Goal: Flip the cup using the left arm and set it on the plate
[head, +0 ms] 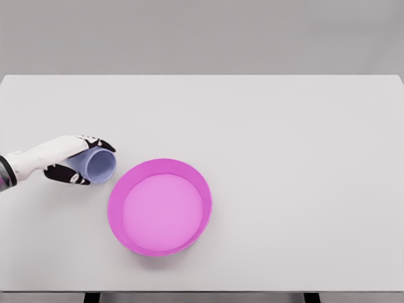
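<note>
A pale blue cup (pixel 98 164) lies on its side in my left hand (pixel 81 161), its open mouth facing right toward the plate. My fingers wrap around the cup's body, dark fingertips (pixel 101 142) showing above it and the thumb below. The white left arm enters from the left edge. A magenta plate (pixel 120 189) with a raised rim sits on the table just right of the cup, its left rim close to the cup's mouth. The right arm does not show.
The white table (pixel 284 158) spans the whole view, its front edge near the bottom of the picture and its far edge against a grey wall.
</note>
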You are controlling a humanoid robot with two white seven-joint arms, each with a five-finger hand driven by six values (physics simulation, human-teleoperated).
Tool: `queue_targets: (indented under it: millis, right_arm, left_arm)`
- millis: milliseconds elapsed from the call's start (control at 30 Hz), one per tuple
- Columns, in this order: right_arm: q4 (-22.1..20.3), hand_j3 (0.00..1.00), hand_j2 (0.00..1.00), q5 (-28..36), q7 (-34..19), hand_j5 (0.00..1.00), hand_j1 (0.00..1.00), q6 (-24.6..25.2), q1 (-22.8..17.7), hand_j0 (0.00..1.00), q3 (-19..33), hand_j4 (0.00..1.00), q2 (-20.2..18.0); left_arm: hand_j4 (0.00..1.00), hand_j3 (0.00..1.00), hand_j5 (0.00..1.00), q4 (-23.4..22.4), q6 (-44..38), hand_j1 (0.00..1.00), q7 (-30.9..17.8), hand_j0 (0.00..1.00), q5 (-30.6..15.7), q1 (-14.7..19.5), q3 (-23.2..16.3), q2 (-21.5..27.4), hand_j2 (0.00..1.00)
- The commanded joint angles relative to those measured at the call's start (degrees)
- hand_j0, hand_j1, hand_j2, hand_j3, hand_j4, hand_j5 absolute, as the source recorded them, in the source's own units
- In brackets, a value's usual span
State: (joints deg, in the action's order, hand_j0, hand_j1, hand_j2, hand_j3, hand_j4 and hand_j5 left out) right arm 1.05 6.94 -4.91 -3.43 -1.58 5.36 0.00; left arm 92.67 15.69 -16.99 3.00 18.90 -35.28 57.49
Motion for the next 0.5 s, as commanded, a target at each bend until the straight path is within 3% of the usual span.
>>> queue_targets:
  millis: [0,467]
  right_arm:
    - [0.0,1.0,1.0,0.0,-0.01,1.0,1.0,0.01,0.0,1.0,0.0,1.0,0.0]
    - [0.0,1.0,1.0,0.0,-0.01,1.0,1.0,0.01,0.0,1.0,0.0,1.0,0.0]
  left_arm:
    - [0.71,0.71,0.71,0.58,0.13,0.71,0.11,0.71,-5.37,0.0,0.12,-0.01,0.71]
    - [0.73,0.73,0.73,3.04,1.71,0.73,0.11,0.73,-26.81,-1.14,3.63,-2.21,0.73]
